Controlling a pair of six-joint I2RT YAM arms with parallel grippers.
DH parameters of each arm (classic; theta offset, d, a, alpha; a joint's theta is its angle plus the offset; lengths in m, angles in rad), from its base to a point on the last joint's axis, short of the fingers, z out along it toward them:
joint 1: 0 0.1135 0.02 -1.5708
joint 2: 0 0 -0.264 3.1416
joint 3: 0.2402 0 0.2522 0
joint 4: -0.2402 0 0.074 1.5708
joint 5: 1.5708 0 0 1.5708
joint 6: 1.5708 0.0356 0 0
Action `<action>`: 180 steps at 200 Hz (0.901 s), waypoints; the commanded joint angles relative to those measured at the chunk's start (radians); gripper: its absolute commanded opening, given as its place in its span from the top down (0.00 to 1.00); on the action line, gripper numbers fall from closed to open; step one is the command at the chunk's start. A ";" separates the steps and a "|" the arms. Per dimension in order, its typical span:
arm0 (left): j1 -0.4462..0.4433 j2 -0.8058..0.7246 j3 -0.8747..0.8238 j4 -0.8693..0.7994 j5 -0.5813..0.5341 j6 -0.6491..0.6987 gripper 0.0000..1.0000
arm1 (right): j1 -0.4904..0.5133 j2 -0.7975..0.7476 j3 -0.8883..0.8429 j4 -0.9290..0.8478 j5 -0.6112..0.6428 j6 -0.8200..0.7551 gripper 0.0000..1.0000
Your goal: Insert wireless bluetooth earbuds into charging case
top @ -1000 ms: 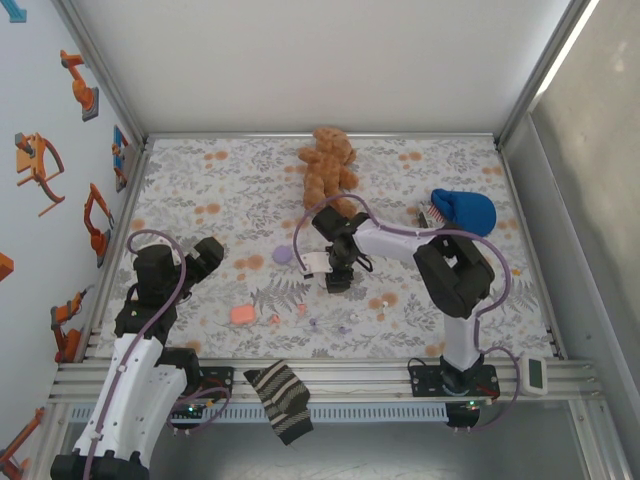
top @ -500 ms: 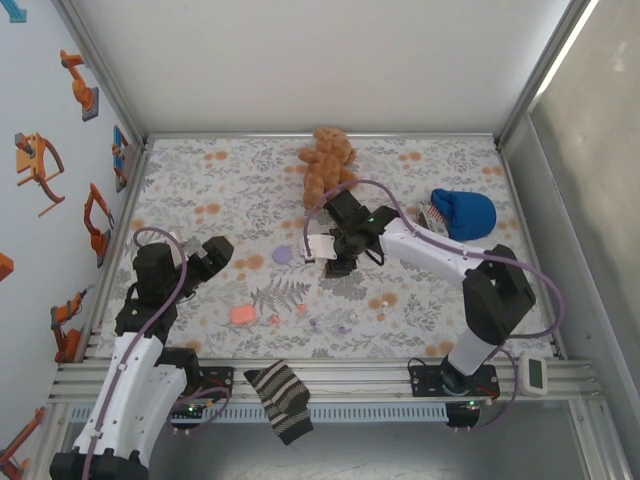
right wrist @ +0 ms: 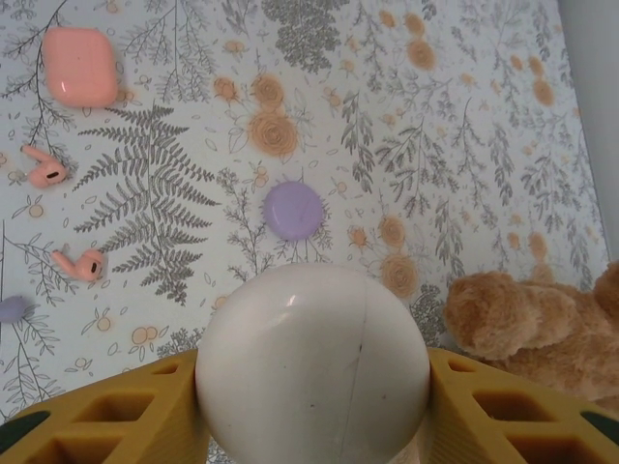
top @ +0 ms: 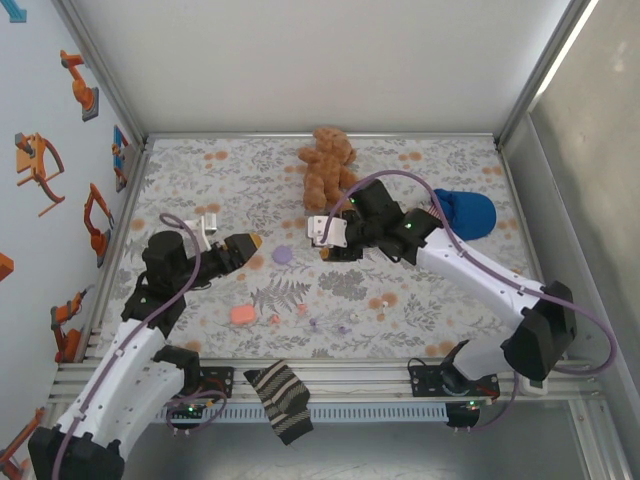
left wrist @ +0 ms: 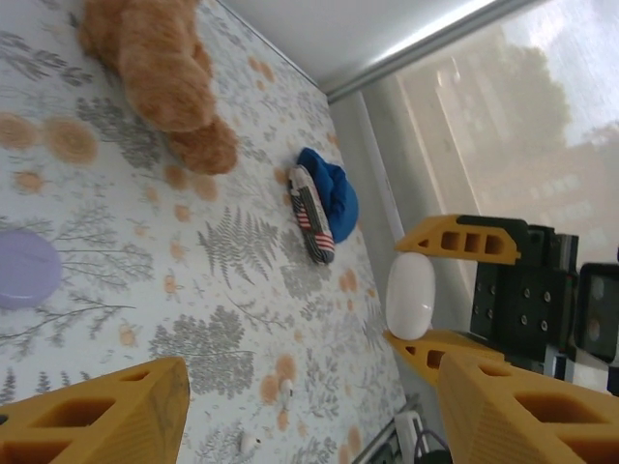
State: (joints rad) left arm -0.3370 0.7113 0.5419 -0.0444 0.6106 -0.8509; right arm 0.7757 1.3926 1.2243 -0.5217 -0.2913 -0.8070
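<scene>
Since the earbuds (right wrist: 46,171) look tiny and slippery, a stem pinch seems best; they and the charging case (right wrist: 79,66) lie near-left of the purple disc (right wrist: 294,210). Left gripper (left wrist: 311,382) gapes empty; right gripper (right wrist: 311,406) clasps a white disc (right wrist: 311,338).

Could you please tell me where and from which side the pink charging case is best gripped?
Probably across two opposite straight sides of the charging case, coming straight down from above. It lies flat and closed on the tablecloth with bare cloth all round, and its rounded-rectangle outline offers roughly parallel edges.
</scene>
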 commanded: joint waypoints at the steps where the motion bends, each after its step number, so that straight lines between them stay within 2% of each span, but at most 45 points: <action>1: -0.089 0.062 0.069 0.100 0.027 0.031 0.32 | 0.007 -0.039 -0.018 0.035 -0.032 0.032 0.48; 43: -0.246 0.231 0.141 0.193 -0.012 0.033 0.32 | 0.008 -0.064 -0.029 0.049 -0.027 0.040 0.48; 84: -0.351 0.330 0.192 0.236 -0.073 0.052 0.32 | 0.007 -0.071 -0.044 0.061 -0.012 0.040 0.48; 146: -0.401 0.429 0.204 0.295 -0.096 0.035 0.35 | 0.008 -0.096 -0.078 0.095 -0.019 0.064 0.48; 180: -0.413 0.459 0.207 0.329 -0.097 0.025 0.41 | 0.009 -0.097 -0.076 0.092 -0.019 0.065 0.48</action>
State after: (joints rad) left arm -0.7376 1.1568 0.7254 0.2234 0.5159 -0.8246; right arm 0.7761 1.3197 1.1526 -0.4515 -0.3019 -0.7578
